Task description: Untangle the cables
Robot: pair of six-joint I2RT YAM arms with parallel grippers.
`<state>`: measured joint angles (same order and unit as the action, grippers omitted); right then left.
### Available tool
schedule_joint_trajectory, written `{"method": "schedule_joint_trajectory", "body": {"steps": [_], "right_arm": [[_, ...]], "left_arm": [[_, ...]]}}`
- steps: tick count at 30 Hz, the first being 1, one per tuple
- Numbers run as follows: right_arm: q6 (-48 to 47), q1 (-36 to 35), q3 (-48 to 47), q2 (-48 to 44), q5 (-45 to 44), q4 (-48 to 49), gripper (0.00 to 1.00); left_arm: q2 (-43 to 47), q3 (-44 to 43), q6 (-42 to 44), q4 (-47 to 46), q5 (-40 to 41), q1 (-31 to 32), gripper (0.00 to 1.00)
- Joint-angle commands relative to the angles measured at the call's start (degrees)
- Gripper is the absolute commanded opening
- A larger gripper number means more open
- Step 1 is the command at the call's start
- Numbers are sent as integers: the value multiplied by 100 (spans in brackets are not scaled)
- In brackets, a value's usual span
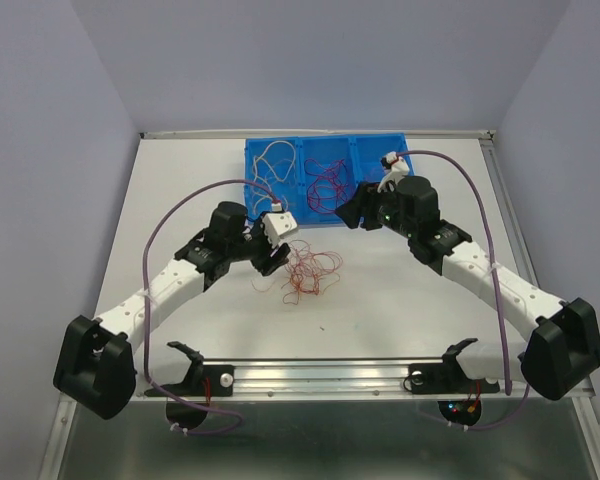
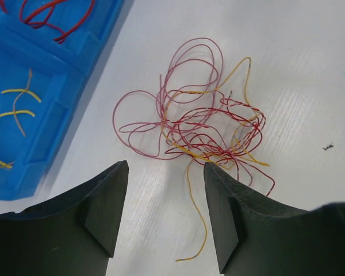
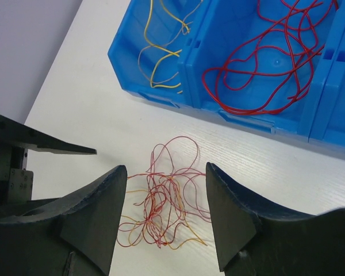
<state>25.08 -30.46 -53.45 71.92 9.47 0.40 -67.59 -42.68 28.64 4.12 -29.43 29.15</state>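
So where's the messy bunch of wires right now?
In the top view, the tangle of cables lies on the white table near the middle, just on the near side of the blue bin, right beside the left gripper.

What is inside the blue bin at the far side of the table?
The blue bin has three compartments: the left one holds cream-yellow cables, the middle one red cables. The right arm covers part of the right one, so its content is unclear.

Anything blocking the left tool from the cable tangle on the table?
Nothing visible. Only bare table lies between the open left tool and the tangled cables. The blue bin sits off to one side, clear of the path.
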Motion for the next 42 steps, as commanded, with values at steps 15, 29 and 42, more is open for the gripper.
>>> {"method": "schedule_joint_trajectory", "body": {"steps": [15, 29, 42], "right_arm": [[-100, -39, -78, -170, -77, 74, 63], [-126, -39, -78, -134, -139, 65, 63], [-135, -39, -78, -169, -156, 56, 63]], "left_arm": [[-781, -1680, -245, 1625, 111, 320, 69], [-1529, -2122, -825, 2725, 1238, 987, 61], [-1695, -1859, -1071, 2358, 1651, 1155, 45]]}}
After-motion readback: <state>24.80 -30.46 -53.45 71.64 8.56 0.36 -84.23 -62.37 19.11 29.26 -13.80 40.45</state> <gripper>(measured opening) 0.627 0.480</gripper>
